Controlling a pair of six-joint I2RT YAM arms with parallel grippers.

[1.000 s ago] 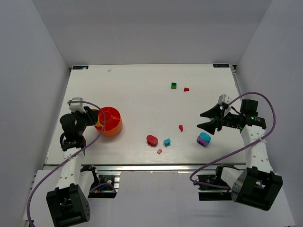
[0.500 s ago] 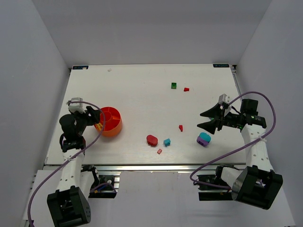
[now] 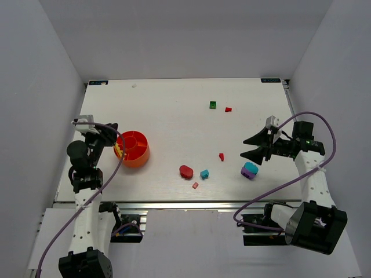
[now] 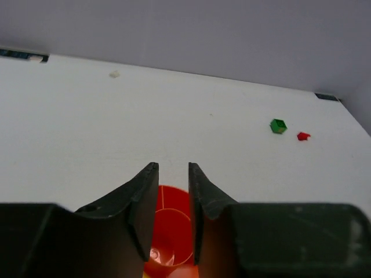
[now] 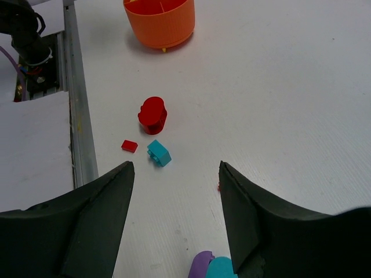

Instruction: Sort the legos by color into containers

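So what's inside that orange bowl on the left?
Dividers split the orange bowl into compartments, and yellow pieces show at its left edge. In the wrist view, the left gripper covers most of the bowl's inside, so anything lower down is hidden.

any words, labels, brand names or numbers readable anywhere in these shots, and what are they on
No text here can be read.
Dark far-left label strip on the table edge: too small and blurred to read.
Dark far-right label strip on the same edge: too small and blurred to read.
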